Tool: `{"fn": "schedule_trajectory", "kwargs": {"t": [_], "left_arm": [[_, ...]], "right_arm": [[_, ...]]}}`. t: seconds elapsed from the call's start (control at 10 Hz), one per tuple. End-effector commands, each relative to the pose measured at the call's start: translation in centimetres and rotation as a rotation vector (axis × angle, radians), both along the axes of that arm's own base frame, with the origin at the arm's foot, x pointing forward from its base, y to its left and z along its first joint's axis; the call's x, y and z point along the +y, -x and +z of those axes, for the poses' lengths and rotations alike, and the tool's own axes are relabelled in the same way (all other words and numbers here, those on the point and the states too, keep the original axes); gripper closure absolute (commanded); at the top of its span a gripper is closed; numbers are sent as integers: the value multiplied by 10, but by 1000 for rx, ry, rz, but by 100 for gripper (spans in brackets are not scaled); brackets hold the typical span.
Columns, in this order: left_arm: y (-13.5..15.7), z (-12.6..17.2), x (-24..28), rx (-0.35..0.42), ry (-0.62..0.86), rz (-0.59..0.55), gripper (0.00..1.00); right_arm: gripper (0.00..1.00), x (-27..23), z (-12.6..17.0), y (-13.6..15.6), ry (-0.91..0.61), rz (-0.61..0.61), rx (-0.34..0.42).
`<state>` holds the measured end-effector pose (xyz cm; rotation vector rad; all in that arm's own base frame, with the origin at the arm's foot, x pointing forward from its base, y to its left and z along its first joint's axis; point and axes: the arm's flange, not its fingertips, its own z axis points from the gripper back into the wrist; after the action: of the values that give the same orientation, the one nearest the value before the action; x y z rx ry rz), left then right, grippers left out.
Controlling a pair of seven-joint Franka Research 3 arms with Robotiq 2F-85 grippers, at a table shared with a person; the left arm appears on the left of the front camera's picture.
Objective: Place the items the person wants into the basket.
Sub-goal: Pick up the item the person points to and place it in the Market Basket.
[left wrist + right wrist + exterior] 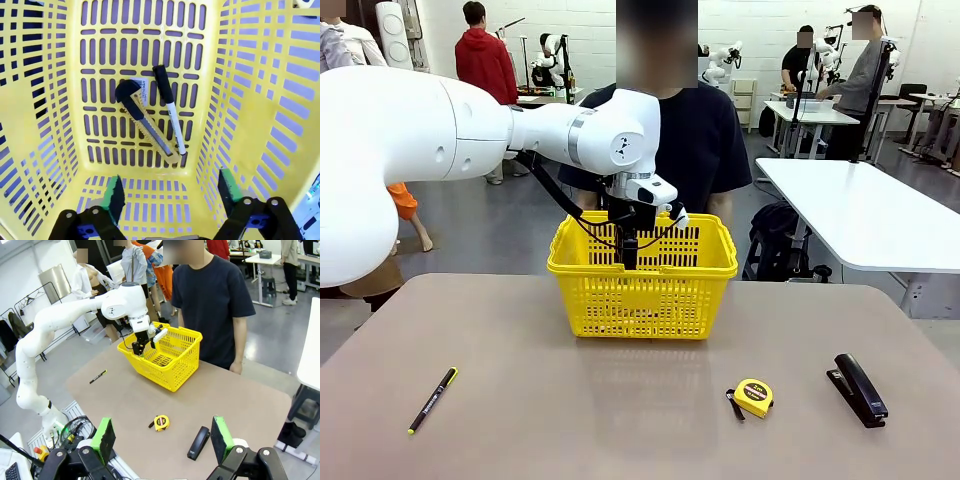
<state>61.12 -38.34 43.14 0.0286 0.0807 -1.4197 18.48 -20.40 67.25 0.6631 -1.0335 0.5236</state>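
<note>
Two items, the utility knife (pixel 145 122) and the marker (pixel 169 115), lie side by side on the basket (pixel 642 290) floor under your left gripper (pixel 171 189), its jaws spread and empty, while the tape measure (pixel 753 397) sits near the table's (pixel 570 400) front edge, your right gripper (pixel 162 435) likewise spread.

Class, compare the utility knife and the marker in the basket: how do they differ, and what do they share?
Colour: the utility knife is yellow with a black head; the marker is white with a black cap. Shape: the knife is broad and flat, the marker slim and round. Pose: the knife lies more slanted than the marker, so their black ends spread apart and their other ends come together. Shared: both lie loose on the basket floor.
</note>
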Motion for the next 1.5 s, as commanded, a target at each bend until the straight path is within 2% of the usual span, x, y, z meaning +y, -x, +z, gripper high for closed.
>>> {"fn": "schedule_trajectory", "kwargs": {"t": [0.0,0.2,0.4,0.6,0.7,0.9,1.0,1.2,1.4], "left_arm": [[-10,7,-6,9,-17,-1,0],[-9,7,-6,-18,-31,52,0],[9,43,0,-78,-15,220,0],[69,101,31,-131,49,349,0],[102,122,53,-150,75,374,0],[177,148,107,-198,124,442,0],[205,155,134,-240,145,493,0],[246,157,176,-277,183,605,0],[257,156,190,-279,201,689,0]], "right_arm": [[0,2,0,-1,-14,21,-16],[0,2,0,-1,-14,21,-16],[0,2,0,-1,-14,21,-16],[0,2,0,-1,-14,21,-16],[0,2,0,-1,-14,21,-16],[0,2,0,-1,-14,21,-16],[0,2,0,-1,-14,21,-16],[0,2,0,-1,-14,21,-16],[0,2,0,-1,-14,21,-16]]}}
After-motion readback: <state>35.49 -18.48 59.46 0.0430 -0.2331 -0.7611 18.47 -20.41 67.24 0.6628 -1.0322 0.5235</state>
